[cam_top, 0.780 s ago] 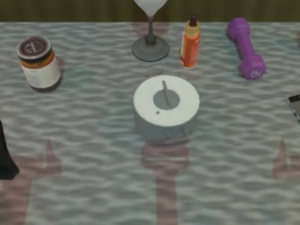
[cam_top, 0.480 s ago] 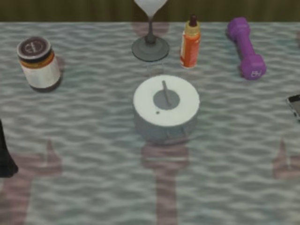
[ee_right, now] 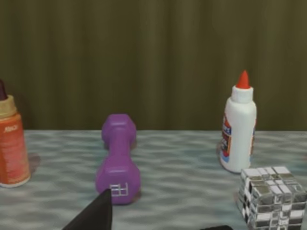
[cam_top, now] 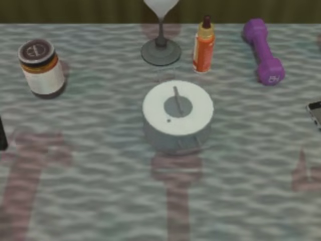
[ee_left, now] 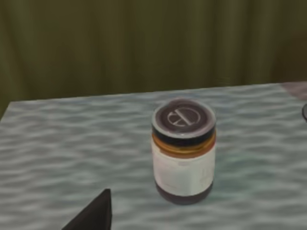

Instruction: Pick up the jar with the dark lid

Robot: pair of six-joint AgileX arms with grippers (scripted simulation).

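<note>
Grippers first: the left gripper is only a dark sliver at the table's left edge, nearer than the jar, and I cannot tell how its jaws stand; the right arm is out of the top view. Mid-table sits a white round block with a grey centre. Beyond it the jar with the dark lid stands upright and closed at far left, untouched, with a stemmed glass, orange bottle and purple dumbbell along the far edge, well apart from it.

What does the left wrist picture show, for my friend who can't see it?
A small white jar with the dark lid stands upright on a wavy grey-green table, with an orange band under its lid. A dark fingertip of the left gripper pokes in nearby, and olive curtains hang behind.
</note>
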